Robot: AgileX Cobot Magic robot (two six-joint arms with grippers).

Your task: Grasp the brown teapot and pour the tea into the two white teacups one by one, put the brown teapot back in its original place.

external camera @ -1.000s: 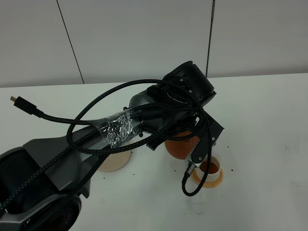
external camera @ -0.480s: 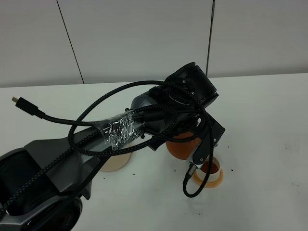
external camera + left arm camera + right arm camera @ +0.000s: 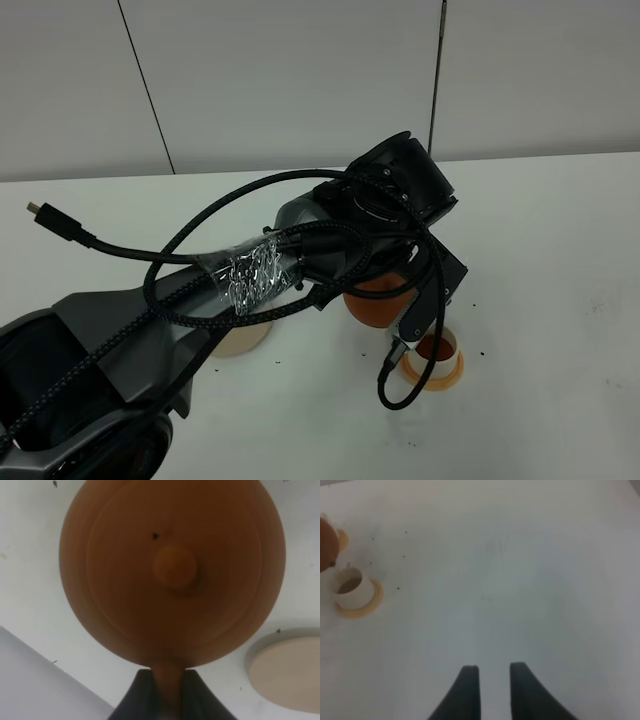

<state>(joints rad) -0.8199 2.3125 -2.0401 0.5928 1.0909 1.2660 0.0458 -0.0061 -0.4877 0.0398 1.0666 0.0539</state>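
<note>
My left jaws clamp tight on the handle of the brown teapot [image 3: 170,570]; my right jaws stand slightly apart, empty, above the surface [image 3: 530,570].

White table [image 3: 560,230]: a plain matte top that fills the lower part of the exterior high view; its far edge meets the wall. Wall [image 3: 300,80]: pale grey panels divided by 2 dark seams, the left seam [image 3: 147,88] slanting and the right seam [image 3: 437,80] nearly upright. Dark specks [image 3: 483,351]: small grains scattered on the table right of centre, also seen in the right wrist view [image 3: 398,586]. Faint grey smudge [image 3: 605,300]: near the table's right edge.
</note>
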